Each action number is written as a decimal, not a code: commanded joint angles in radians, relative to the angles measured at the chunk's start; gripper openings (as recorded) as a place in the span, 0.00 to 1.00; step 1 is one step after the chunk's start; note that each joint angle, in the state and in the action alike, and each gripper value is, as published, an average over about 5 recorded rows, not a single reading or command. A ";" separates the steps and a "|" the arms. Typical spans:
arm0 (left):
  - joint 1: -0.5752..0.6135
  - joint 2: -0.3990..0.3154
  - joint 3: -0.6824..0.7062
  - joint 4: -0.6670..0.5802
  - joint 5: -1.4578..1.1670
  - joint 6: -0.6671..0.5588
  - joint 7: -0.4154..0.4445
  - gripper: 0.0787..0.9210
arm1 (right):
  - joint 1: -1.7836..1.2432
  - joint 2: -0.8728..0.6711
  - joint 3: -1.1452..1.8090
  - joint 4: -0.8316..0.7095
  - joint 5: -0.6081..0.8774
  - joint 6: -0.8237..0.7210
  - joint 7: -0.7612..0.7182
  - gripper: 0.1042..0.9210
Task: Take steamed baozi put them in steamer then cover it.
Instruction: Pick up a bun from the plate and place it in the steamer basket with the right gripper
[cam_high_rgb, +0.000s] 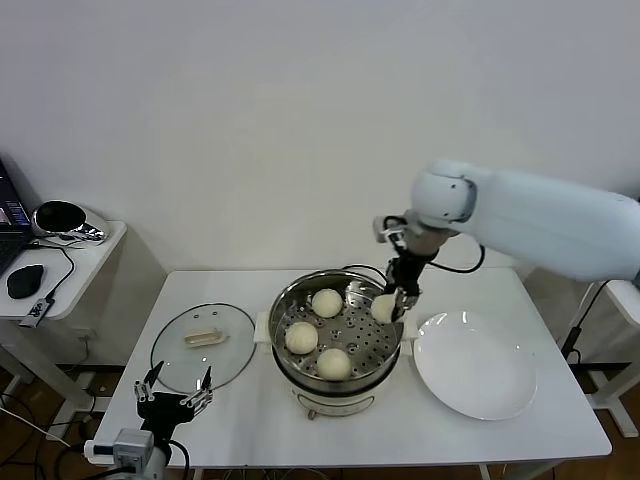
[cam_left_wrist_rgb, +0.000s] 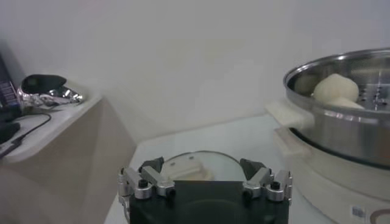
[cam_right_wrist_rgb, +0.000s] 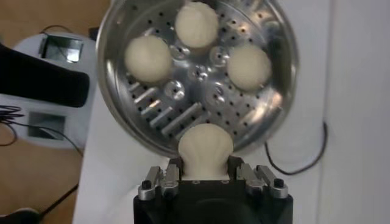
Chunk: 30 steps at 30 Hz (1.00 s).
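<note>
The steamer (cam_high_rgb: 290, 300) stands mid-table with three baozi on its perforated tray (cam_high_rgb: 327, 302) (cam_high_rgb: 301, 337) (cam_high_rgb: 334, 363). My right gripper (cam_high_rgb: 392, 305) is shut on the fourth baozi (cam_high_rgb: 383, 308) and holds it just above the steamer's right rim. In the right wrist view this baozi (cam_right_wrist_rgb: 205, 149) sits squeezed between the fingers (cam_right_wrist_rgb: 174, 169), over the steamer's edge (cam_right_wrist_rgb: 201, 73). The glass cover (cam_high_rgb: 203, 346) lies flat on the table left of the steamer. My left gripper (cam_high_rgb: 174, 392) is open and empty, raised over the table's front left, facing the cover (cam_left_wrist_rgb: 198, 165).
An empty white plate (cam_high_rgb: 474, 365) lies right of the steamer. A side table (cam_high_rgb: 60, 262) at the far left holds a laptop, a mouse and a shiny object. A black cable runs behind the steamer (cam_high_rgb: 470, 268).
</note>
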 joint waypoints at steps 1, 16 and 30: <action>0.000 -0.002 -0.005 -0.003 -0.007 0.000 -0.001 0.88 | -0.047 0.099 -0.037 -0.014 0.020 -0.067 0.071 0.44; -0.008 0.001 -0.005 0.030 -0.007 -0.002 -0.003 0.88 | -0.165 0.167 0.052 -0.146 -0.067 -0.066 0.087 0.45; -0.020 0.001 0.000 0.058 -0.005 -0.003 -0.004 0.88 | -0.188 0.146 0.056 -0.147 -0.102 -0.061 0.091 0.51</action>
